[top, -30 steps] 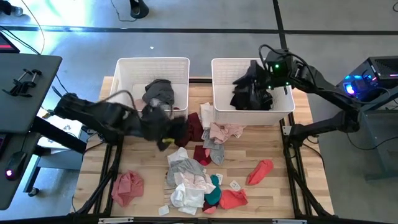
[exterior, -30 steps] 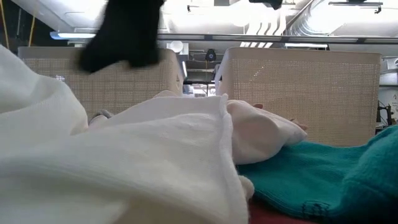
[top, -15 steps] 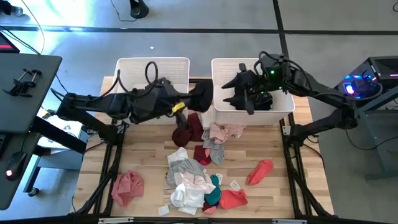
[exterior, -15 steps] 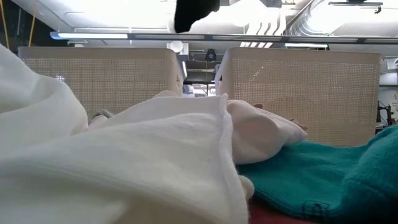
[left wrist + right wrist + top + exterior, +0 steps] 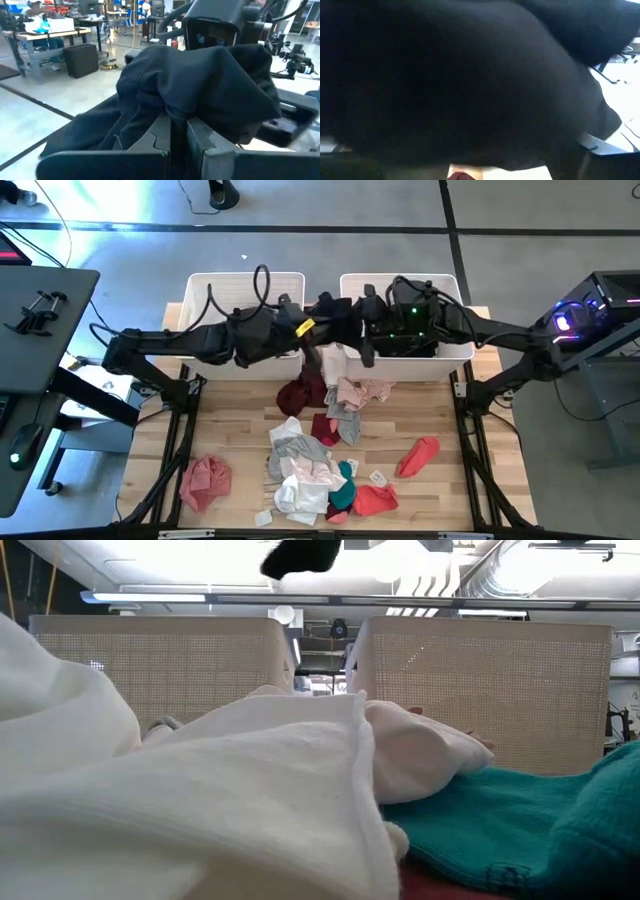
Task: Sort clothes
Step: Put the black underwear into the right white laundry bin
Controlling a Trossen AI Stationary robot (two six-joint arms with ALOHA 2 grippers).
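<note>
My left gripper (image 5: 322, 320) reaches across to the gap between the two white baskets and is shut on a black garment (image 5: 338, 312), held high; the garment also shows at the top of the low view (image 5: 300, 552). My right gripper (image 5: 366, 330) is right beside it, over the left rim of the right basket (image 5: 455, 345). Black cloth (image 5: 470, 80) fills the right wrist view and hides that gripper's own tips. The other clothes lie in a pile on the table: maroon (image 5: 300, 392), pink (image 5: 360, 392), grey, white (image 5: 300, 480) and teal. My left gripper pinches a bunched fold of the black garment (image 5: 175, 112) between its two fingers (image 5: 200, 140). The fingers come about level from the table's left side. The garment is lifted clear of the table and drapes over and around the fingers, several layers gathered.
The left basket (image 5: 200, 290) stands at the back, under my left arm. The right basket holds black clothes (image 5: 410, 345). A coral piece (image 5: 418, 455) and a pink piece (image 5: 205, 480) lie apart near the front. White and teal cloth (image 5: 520, 820) lies close in front of the low camera.
My left gripper has carried the black garment up and toward the table's right and far edge, from in front of the left basket to the gap between the baskets. My right gripper has moved toward the table's left, across the right basket, up to the garment.
</note>
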